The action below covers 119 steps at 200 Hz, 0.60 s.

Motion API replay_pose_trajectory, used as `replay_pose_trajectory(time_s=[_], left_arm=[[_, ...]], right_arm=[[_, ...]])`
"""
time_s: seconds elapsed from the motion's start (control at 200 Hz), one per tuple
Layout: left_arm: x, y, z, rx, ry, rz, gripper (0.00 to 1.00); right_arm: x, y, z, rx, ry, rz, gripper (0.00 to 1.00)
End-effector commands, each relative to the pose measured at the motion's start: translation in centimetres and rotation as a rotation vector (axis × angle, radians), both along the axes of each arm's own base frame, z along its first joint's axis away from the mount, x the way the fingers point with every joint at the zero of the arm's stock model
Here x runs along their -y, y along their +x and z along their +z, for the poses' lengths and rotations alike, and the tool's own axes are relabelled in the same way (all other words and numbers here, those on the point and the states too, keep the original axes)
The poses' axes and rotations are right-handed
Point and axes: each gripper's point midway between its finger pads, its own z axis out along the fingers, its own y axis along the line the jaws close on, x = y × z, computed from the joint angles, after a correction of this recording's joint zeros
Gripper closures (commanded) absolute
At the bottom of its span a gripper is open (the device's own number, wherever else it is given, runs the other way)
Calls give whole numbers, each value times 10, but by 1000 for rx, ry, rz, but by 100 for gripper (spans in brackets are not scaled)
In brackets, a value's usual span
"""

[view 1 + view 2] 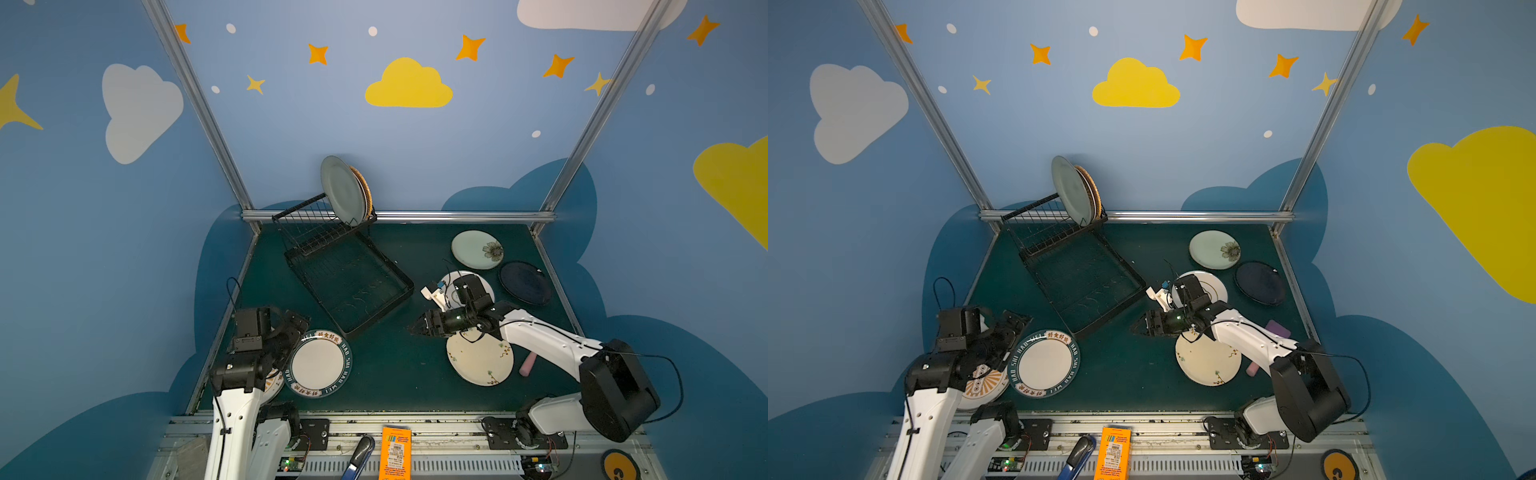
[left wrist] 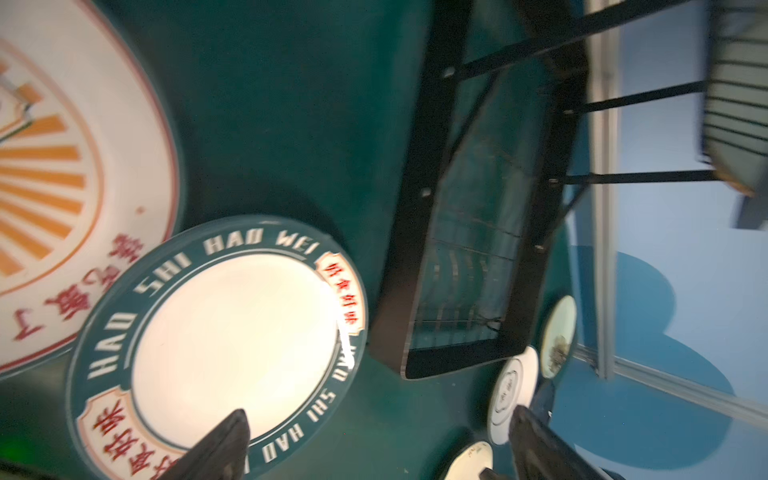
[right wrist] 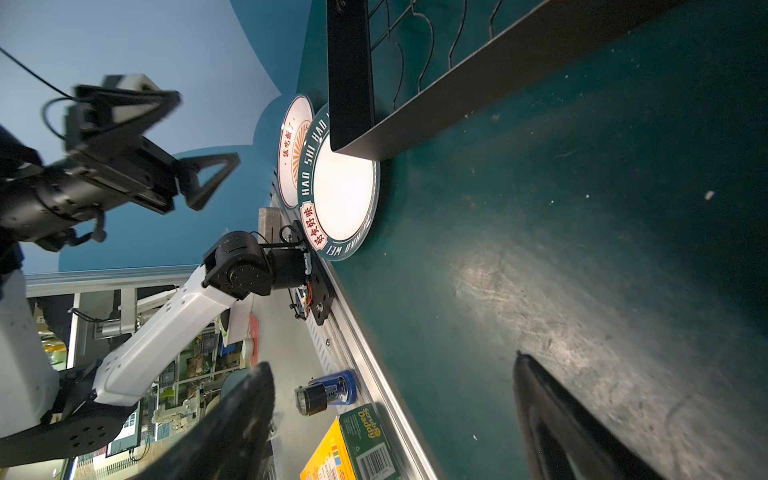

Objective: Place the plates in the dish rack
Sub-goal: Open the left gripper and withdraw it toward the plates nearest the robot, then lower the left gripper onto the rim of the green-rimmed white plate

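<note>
Your left hand (image 2: 378,417) hangs spread and empty over the near-left of the table (image 1: 386,374). The lettered plate (image 1: 319,365) lies flat just to its right, its rim lapping the sunburst plate (image 1: 984,384), so the left arm is nearer. The rack (image 1: 380,312) sits beyond; its tray corner crowds that plate. A green plate (image 1: 343,191) stands slotted. Your right hand (image 1: 417,326), spread and empty, hovers by the cream plate (image 1: 480,365).
</note>
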Motion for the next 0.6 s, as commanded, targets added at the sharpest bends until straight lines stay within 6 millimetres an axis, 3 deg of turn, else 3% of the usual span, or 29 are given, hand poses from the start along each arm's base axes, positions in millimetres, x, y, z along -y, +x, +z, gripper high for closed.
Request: replay_pose_trajectory(time_s=[0.0, 0.165, 0.29, 0.591], left_arm=[[-10, -7, -18, -48, -11, 112, 3], [-29, -28, -50, -183, 79, 193, 0], [-30, -33, -66, -222, 85, 196, 0], [-38, -34, -78, -282, 121, 219, 0]], right_arm=[[-1, -4, 2, 4, 10, 11, 12], [1, -6, -1, 1, 3, 6, 12], [1, -6, -3, -4, 2, 3, 12], [2, -6, -3, 0, 2, 4, 12]])
